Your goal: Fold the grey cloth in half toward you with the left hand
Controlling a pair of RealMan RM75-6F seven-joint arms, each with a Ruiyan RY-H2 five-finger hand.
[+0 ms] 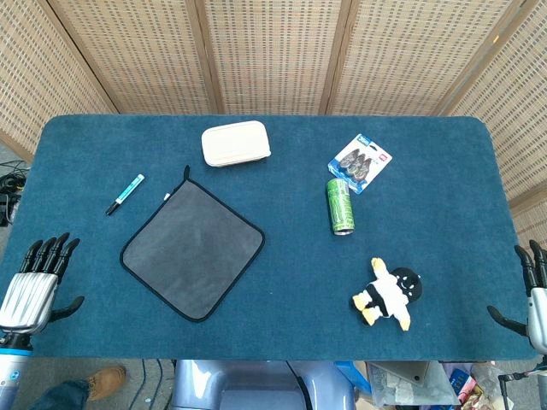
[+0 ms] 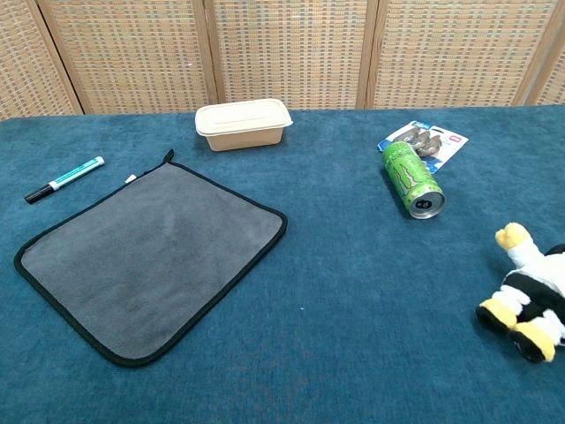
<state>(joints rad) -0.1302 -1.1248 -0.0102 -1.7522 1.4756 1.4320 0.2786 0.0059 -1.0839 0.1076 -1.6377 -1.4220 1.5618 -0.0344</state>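
Fingers (image 1: 47, 253) apart on both hands, one grey cloth (image 1: 192, 250) flat on blue counter (image 1: 427, 256), wicker walls (image 1: 273, 51) behind.

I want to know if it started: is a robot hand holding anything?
Nothing is held. The left robot hand and right robot hand are open at the table's edges; the grey cloth lies flat, untouched.

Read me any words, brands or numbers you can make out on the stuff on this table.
Green can: a claw-like mark and print, too blurred to read.
Blister pack: a red label patch, too small to read.
Marker: print unreadable.
Nothing here can be quoted.
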